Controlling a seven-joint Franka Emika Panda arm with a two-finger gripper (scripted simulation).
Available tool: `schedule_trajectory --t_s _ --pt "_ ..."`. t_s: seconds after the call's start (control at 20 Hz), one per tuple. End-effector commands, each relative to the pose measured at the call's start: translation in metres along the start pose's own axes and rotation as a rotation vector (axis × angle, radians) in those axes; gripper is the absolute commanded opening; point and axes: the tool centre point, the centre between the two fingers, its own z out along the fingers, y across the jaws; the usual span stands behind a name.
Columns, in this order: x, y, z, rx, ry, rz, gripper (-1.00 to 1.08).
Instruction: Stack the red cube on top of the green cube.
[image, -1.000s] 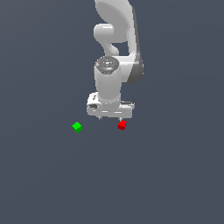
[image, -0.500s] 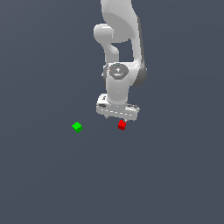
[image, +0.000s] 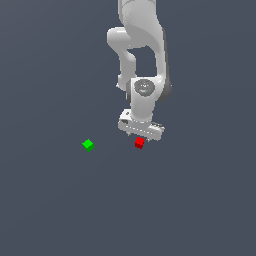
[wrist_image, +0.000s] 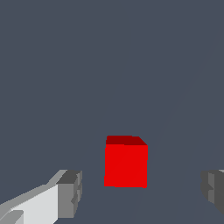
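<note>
The red cube lies on the grey floor just below my gripper in the exterior view. In the wrist view the red cube sits between my two fingertips, which stand wide apart on either side of it without touching it. The gripper is open and empty. The green cube lies on the floor toward the exterior view's left of the red cube, well apart from it. It does not show in the wrist view.
The white arm rises above the gripper at the top of the exterior view. The plain grey floor spreads all around the two cubes.
The gripper hand has shifted toward the exterior view's right and turned, now centred over the red cube. Both cubes stay where they were.
</note>
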Motion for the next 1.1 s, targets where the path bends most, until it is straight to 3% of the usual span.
schedule_trajectory --t_s 0.0,0.55,1.05 --pt "-0.003 -0.003 0.005 -0.001 0.002 0.018 1.00" --pt "-0.005 -0.006 0.013 -0.001 0.002 0.028 1.00" --pt "-0.005 -0.006 0.052 -0.001 0.003 0.031 1.00"
